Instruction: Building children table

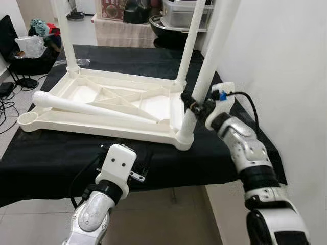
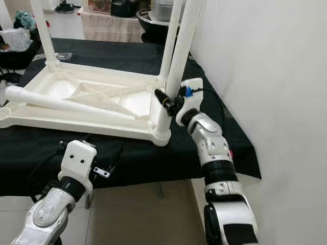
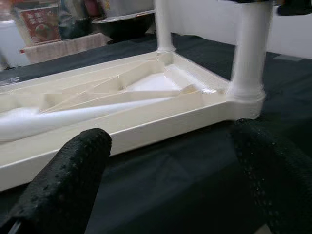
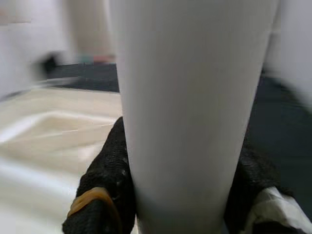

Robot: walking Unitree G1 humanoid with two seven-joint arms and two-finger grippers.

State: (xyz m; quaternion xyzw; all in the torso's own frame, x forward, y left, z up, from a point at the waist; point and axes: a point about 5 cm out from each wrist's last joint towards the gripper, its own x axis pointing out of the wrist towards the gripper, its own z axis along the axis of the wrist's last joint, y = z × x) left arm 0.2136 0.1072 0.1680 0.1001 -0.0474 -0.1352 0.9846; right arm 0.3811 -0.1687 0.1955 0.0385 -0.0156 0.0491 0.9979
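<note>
Nearest the head camera, the left gripper (image 3: 165, 180) hovers at the front edge of the black-draped table (image 1: 46, 163), its fingers spread wide and holding nothing, aimed at the upturned children's tabletop (image 1: 122, 99). That white top lies underside up across the middle of the table. Three legs stand in its corner sockets: two at the far corners and the near-right leg (image 1: 204, 76), which the right gripper (image 1: 196, 106) clamps just above its socket. A fourth leg (image 1: 87, 107) lies loose across the ribbed underside, and the near-left socket (image 1: 28, 120) looks unfilled. By my reading the build is about three-quarters done; one leg remains to fit.
</note>
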